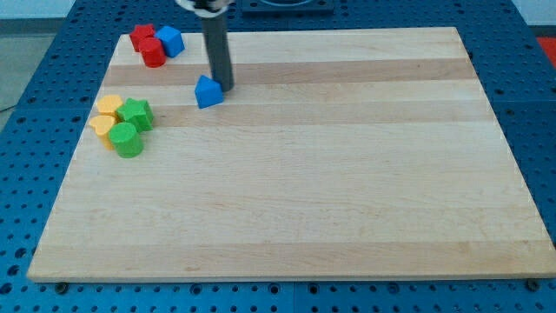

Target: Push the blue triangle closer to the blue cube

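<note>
The blue triangle (208, 91) lies on the wooden board (347, 174) in the upper left part of the view. The blue cube (171, 40) sits near the board's top left corner, up and to the left of the triangle. My rod comes down from the view's top, and my tip (225, 87) rests just to the right of the blue triangle, touching or nearly touching its right side.
Two red blocks (146, 43) sit against the blue cube's left side. A cluster of two yellow blocks (106, 116) and two green blocks (132, 126) lies at the board's left edge, below and left of the triangle.
</note>
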